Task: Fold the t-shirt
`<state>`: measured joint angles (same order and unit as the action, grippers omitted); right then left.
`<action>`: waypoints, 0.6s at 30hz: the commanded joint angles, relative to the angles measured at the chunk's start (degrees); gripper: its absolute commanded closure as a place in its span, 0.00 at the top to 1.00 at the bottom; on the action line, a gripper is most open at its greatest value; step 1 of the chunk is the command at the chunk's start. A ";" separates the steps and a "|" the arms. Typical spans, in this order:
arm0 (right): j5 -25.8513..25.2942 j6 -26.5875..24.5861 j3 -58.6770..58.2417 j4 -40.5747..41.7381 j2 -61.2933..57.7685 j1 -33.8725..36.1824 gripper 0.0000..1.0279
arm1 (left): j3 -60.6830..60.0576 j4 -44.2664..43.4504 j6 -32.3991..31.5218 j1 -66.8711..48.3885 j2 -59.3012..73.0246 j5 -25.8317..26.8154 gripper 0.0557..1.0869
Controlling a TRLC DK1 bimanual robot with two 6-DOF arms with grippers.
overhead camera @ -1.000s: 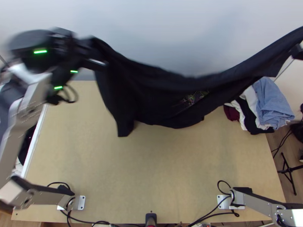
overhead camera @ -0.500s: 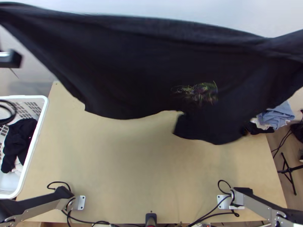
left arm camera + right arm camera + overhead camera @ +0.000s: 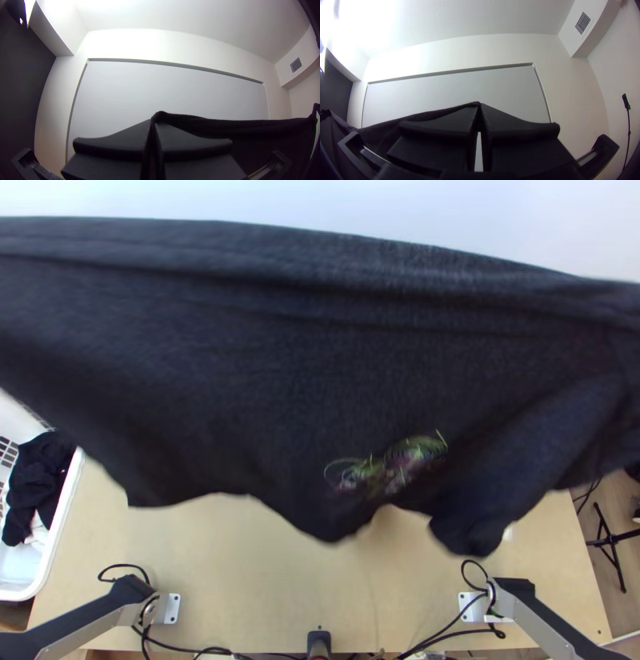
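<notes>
Left pincer (image 3: 154, 120) and right pincer (image 3: 480, 106): each is pinching one black T-shirt (image 3: 320, 356) by its edge. It is hanging between them over the desk (image 3: 264, 572).

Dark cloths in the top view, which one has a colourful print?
The t-shirt held up over the table; the dark cloth in the white basket shows none.

I was in what seemed a robotics lab: my 2 arms (image 3: 92, 616) stood mounted on a wooden table (image 3: 320, 580), black cables (image 3: 123, 566) beside their bases (image 3: 170, 608).
</notes>
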<state>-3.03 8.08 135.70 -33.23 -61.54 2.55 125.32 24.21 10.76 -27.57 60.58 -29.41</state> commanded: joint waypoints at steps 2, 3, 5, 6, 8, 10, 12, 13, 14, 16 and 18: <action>-0.49 0.63 0.97 -0.43 2.04 -0.09 0.03 | -4.38 0.05 -1.45 1.91 -5.38 0.05 0.04; -0.49 0.63 0.71 -1.22 2.48 -0.61 0.03 | -5.96 0.23 -1.80 2.08 -6.44 0.14 0.04; -0.49 0.63 0.36 -5.00 2.74 -1.58 0.03 | -9.92 0.67 -1.89 2.35 -8.63 0.14 0.04; -0.49 0.63 0.00 -7.46 2.83 -2.37 0.03 | -12.20 1.19 -1.89 2.44 -9.60 0.14 0.04; -0.58 0.63 -2.02 -10.98 2.92 -3.07 0.03 | -16.86 1.55 -1.89 2.61 -11.36 0.14 0.04; -0.75 -0.52 -4.65 -12.65 2.92 -3.07 0.03 | -20.38 1.46 -1.89 2.79 -12.15 0.05 0.04; -0.84 -2.80 -7.03 -13.52 2.39 -3.07 0.03 | -23.19 1.19 -1.71 3.31 -12.15 0.05 0.04; -1.10 -3.86 -8.08 -13.52 1.86 -3.07 0.03 | -24.95 0.40 -1.36 3.75 -12.15 0.05 0.04; -1.19 -4.65 -8.78 -14.05 0.89 -3.07 0.03 | -27.23 -0.48 -0.57 3.93 -12.06 0.05 0.04; -1.63 -6.76 -10.37 -14.05 -0.95 -2.99 0.03 | -33.30 -5.13 3.65 3.84 -12.32 -0.03 0.04; -1.72 -8.78 -12.30 -13.17 -2.80 -2.81 0.03 | -40.15 -12.08 8.13 3.84 -12.76 0.05 0.04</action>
<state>-4.12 4.34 128.97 -45.17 -60.55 -0.12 101.23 22.57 11.29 -24.36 49.54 -29.41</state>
